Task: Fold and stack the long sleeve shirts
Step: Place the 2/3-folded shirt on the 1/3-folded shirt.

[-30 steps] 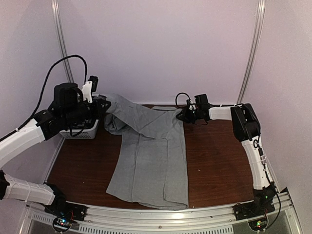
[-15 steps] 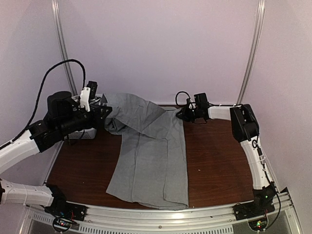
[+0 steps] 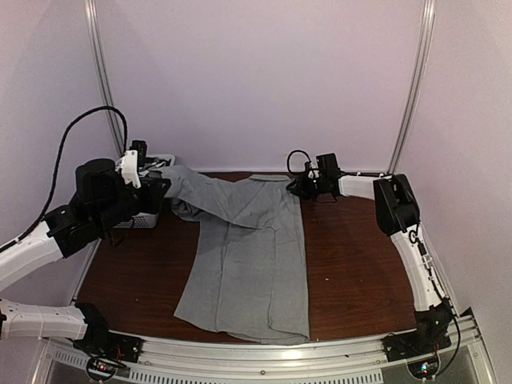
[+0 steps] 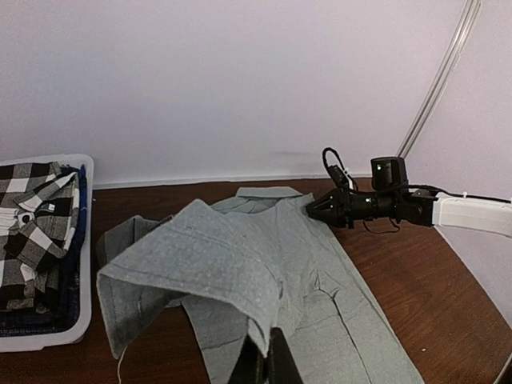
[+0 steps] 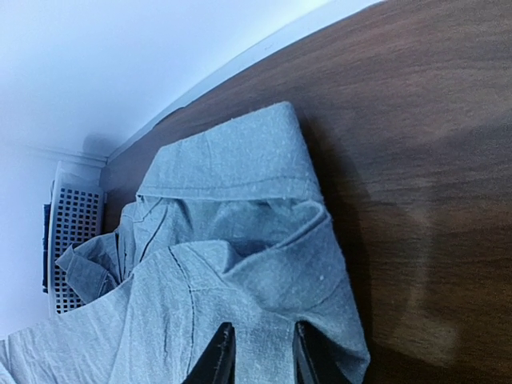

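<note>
Left arm swung lower and leftward since a second ago, sleeve fold drawn out flatter. Near edge: hem of grey shirt [image 3: 256, 264], spread on surface [image 3: 360, 272]. Mid-left, left fingers [image 4: 264, 364] clenched on lifted sleeve. Far back, right fingers [image 3: 294, 188] straddle shoulder by collar; gripping or released, cannot tell. Far left, checked shirt [image 4: 28, 232] lies in basket [image 4: 48, 340].

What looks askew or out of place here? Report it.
The grey shirt is not flat: the left gripper pinches one side up off the table, leaving folds bunched beside the basket. The right gripper sits at its collar end. Nothing looks spilled or damaged.
</note>
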